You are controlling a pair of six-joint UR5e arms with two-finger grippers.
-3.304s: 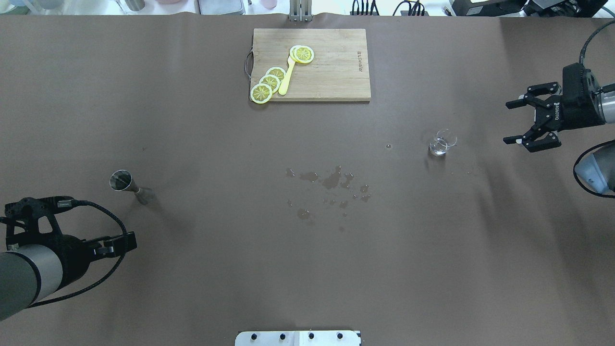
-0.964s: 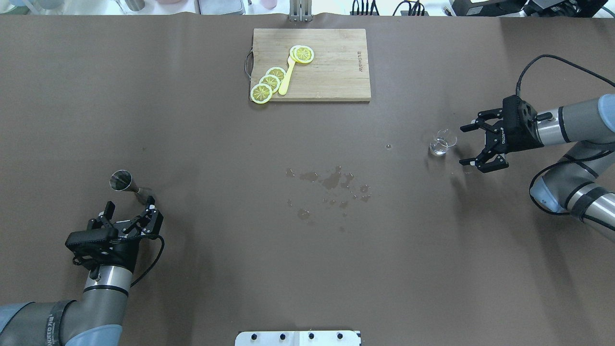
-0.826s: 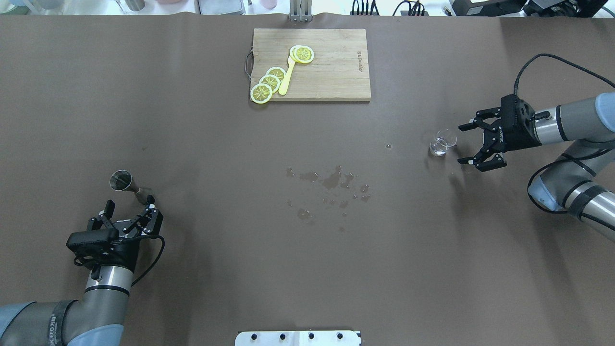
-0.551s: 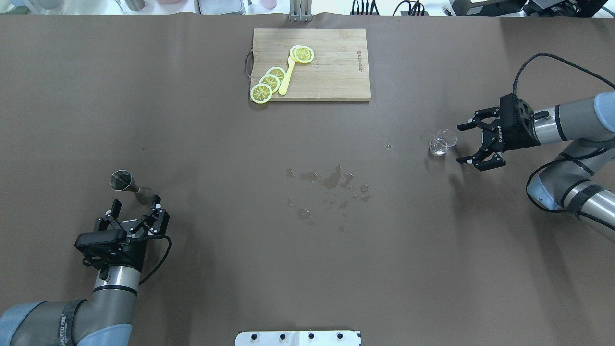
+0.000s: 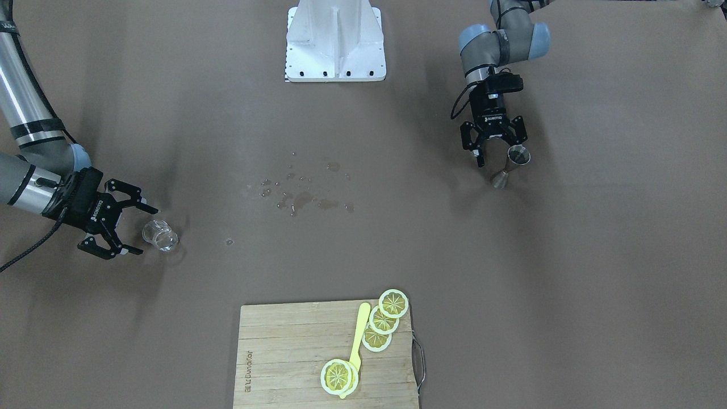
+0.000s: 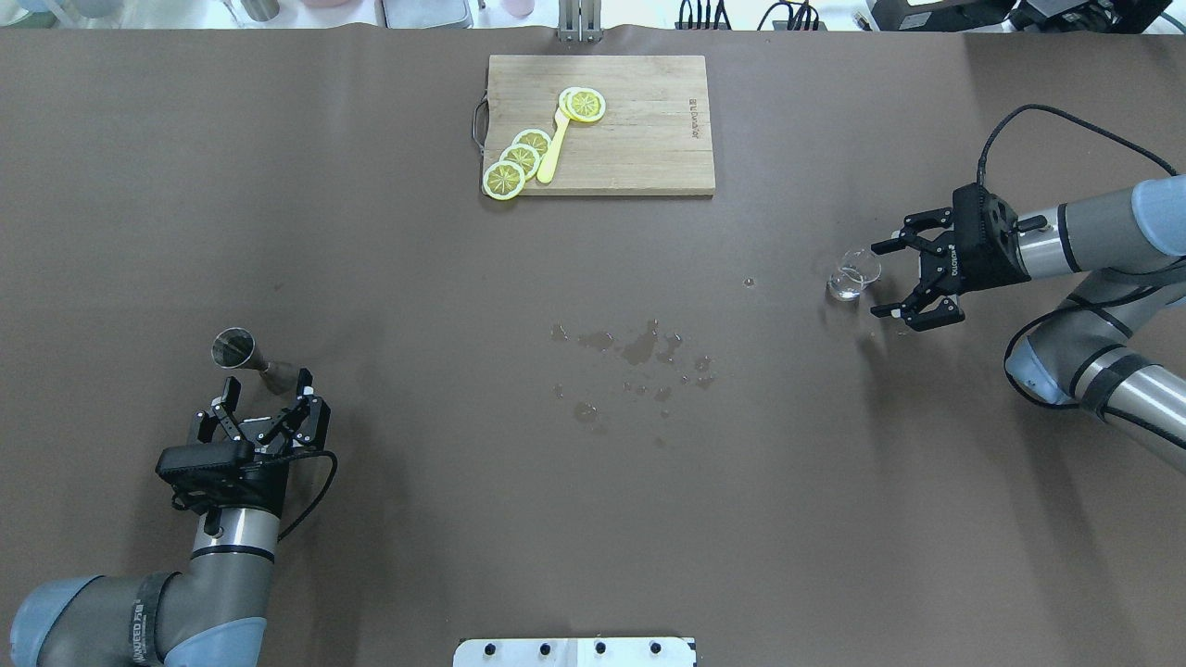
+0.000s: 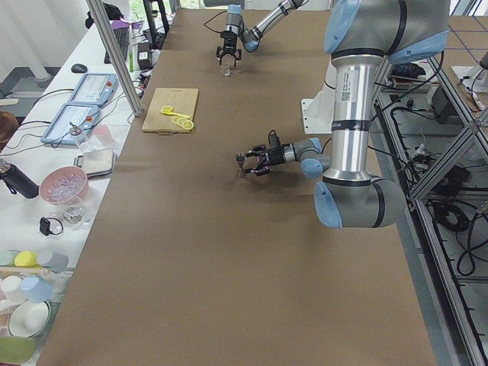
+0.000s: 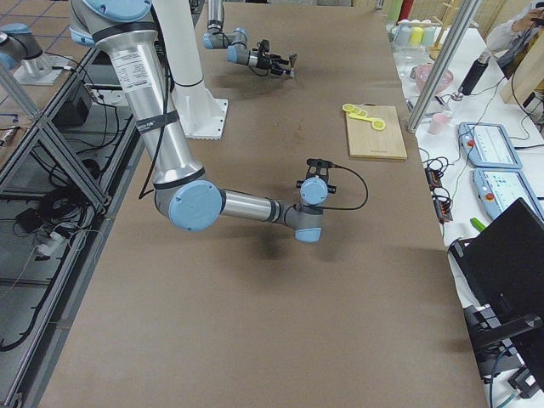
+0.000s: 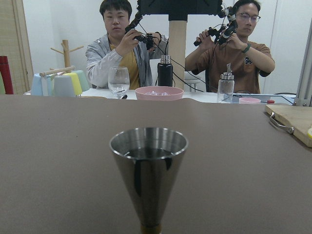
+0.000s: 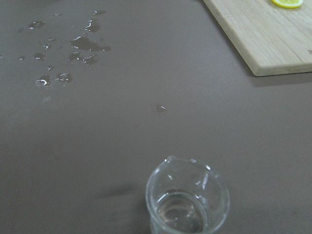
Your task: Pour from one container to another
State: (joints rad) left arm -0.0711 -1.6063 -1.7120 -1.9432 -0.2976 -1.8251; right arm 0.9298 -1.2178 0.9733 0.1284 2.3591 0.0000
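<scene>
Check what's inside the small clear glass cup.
The small clear glass cup seems to hold a little clear liquid at the bottom; nothing else shows. Exact level unclear.

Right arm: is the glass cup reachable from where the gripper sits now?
Probably yes. The right gripper is level with the glass cup, its jaws open toward it, and nothing stands between them; the cup seems just ahead.
</scene>
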